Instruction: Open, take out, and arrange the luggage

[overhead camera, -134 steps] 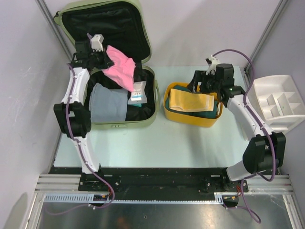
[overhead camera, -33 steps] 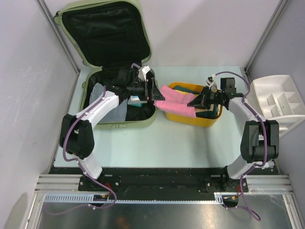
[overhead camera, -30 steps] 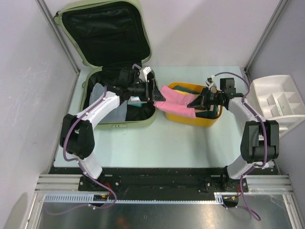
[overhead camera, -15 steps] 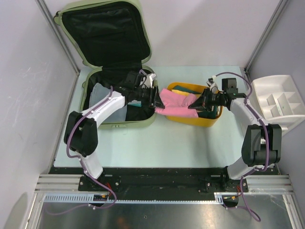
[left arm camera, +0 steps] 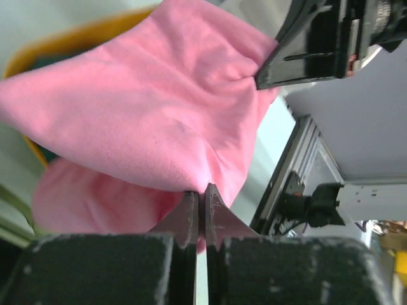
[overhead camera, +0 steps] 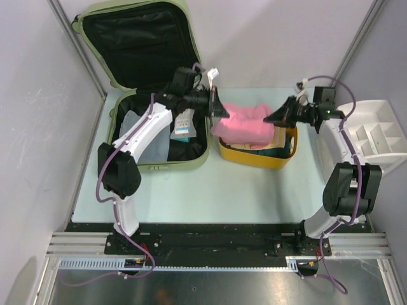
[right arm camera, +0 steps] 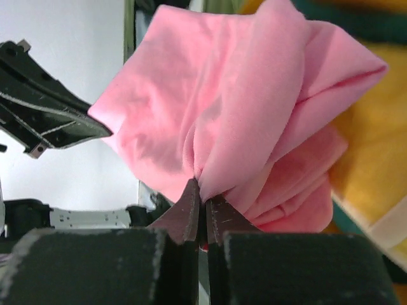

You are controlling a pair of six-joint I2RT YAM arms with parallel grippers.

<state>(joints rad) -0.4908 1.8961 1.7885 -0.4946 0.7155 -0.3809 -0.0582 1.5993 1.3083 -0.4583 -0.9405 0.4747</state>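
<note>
**Overhead view.** The luggage [overhead camera: 140, 44] lies open at the far left of the surface [overhead camera: 191, 190]. Its lid is raised behind the base with the black lining facing me. The base lies flat, and folded items and a white packet [overhead camera: 184, 125] are inside it. A yellow tub [overhead camera: 254, 157] stands just to the right of the base. A white divided tray [overhead camera: 372, 136] sits at the far right edge. I hold a pink cloth [overhead camera: 245, 122] between the two arms, bunched above the tub. The left end effector [overhead camera: 219, 109] grips the cloth's left side, and the right end effector [overhead camera: 275, 117] grips its right side.

**Left wrist view.** The left end effector [left arm camera: 198, 190] has its tips pressed together on a fold of the pink cloth [left arm camera: 146, 114].

**Right wrist view.** The right end effector [right arm camera: 202, 187] is likewise clamped on a gathered fold of the cloth [right arm camera: 248, 95]. A yellow towel [right arm camera: 369, 184] lies in the tub beneath the cloth.
</note>
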